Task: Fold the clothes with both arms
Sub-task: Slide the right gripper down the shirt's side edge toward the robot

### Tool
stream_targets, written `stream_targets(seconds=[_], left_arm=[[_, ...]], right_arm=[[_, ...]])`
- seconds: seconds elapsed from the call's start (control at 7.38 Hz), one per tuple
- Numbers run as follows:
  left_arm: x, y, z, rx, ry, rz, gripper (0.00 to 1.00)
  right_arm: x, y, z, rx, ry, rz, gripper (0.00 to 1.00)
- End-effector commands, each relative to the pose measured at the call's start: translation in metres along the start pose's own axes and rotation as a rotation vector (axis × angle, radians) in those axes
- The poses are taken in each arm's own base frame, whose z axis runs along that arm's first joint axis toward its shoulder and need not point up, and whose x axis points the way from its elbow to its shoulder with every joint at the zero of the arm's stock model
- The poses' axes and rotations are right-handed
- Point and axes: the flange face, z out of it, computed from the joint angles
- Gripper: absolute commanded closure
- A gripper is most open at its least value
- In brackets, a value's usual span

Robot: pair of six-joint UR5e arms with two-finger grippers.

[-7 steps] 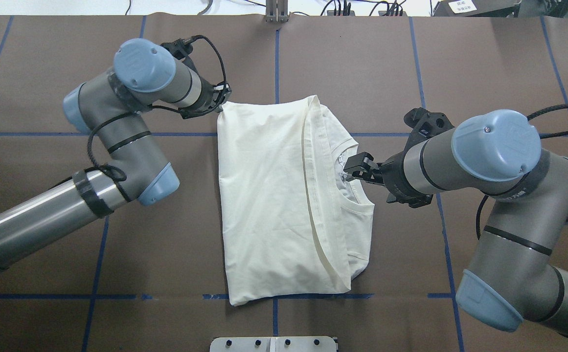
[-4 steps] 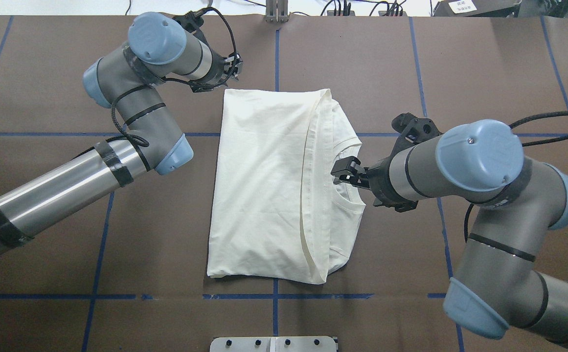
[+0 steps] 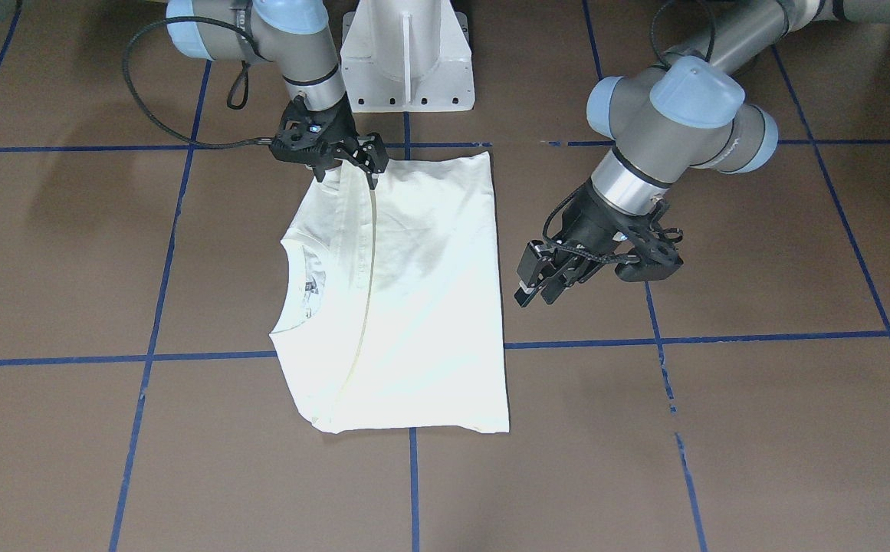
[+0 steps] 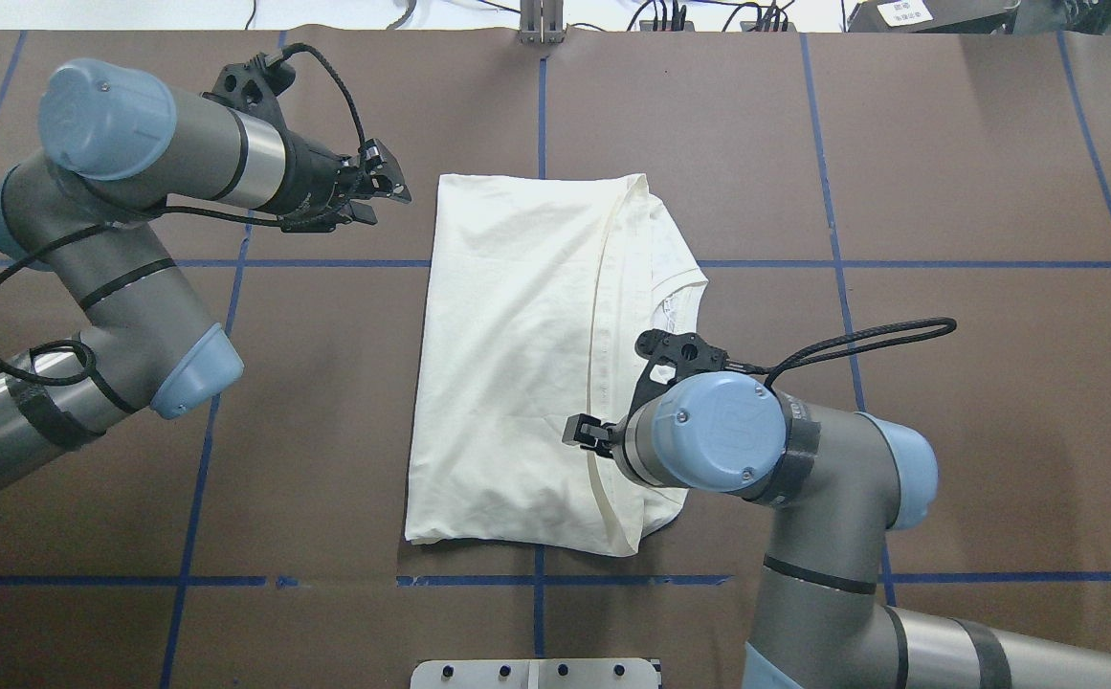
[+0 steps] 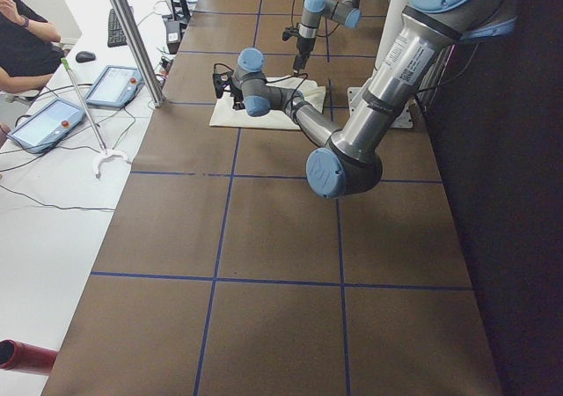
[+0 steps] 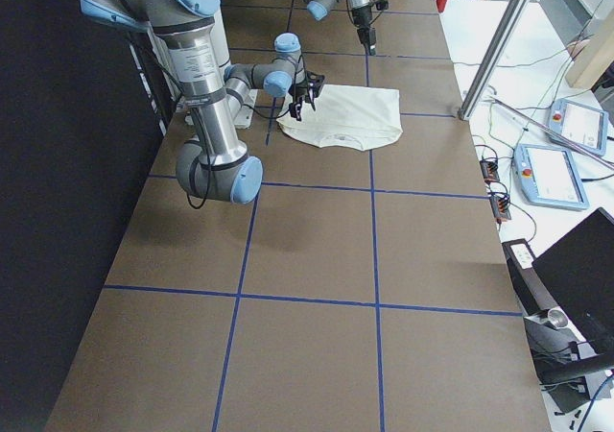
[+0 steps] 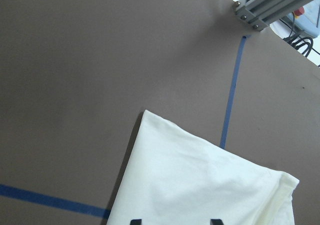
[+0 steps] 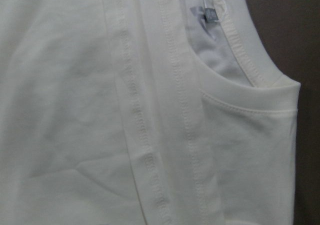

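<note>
Overhead exterior, folded T-shirt, left end effector beside it (jaws apart)

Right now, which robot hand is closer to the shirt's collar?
Right. The right gripper hovers over the shirt, near the collar. The left gripper is off the shirt, beyond the corner on the side away from the collar.

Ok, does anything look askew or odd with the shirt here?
Mildly. The folded shirt isn't square: the edge on the robot's left slants against the blue tape lines, so it is wider at the robot's end, and the collar side sticks out past the top flap. No damage visible.
</note>
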Motion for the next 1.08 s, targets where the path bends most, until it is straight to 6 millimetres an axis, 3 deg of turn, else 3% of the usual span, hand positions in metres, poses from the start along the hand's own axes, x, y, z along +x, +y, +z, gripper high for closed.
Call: stream_targets(seconds=[0.0,0.14,0.27,0.41,0.54,0.68,0.95], left_arm=[[-0.003,0.001,-0.004,-0.001,0.002,-0.001,0.45],[-0.003,0.002,-0.005,-0.003,0.004,0.0,0.45],[-0.003,0.001,-0.006,-0.001,0.004,0.0,0.45],[-0.002,0.001,-0.007,0.0,0.007,0.0,0.45],[-0.001,0.001,-0.008,0.0,0.008,-0.001,0.45],[-0.001,0.001,-0.008,0.0,0.008,-0.005,0.45],[0.002,0.002,-0.013,0.001,0.007,-0.006,0.45]], right_arm=[[-0.002,0.022,0.03,-0.023,0.103,-0.128,0.0],[0.011,0.023,0.037,-0.028,0.145,-0.155,0.0],[0.037,0.026,0.05,-0.029,0.188,-0.176,0.0],[0.063,0.016,0.033,-0.028,0.181,-0.215,0.0],[0.124,0.013,0.026,-0.032,0.226,-0.287,0.0],[0.128,0.017,0.025,-0.027,0.221,-0.286,0.0],[0.075,0.022,0.003,-0.014,0.132,-0.201,0.0]])
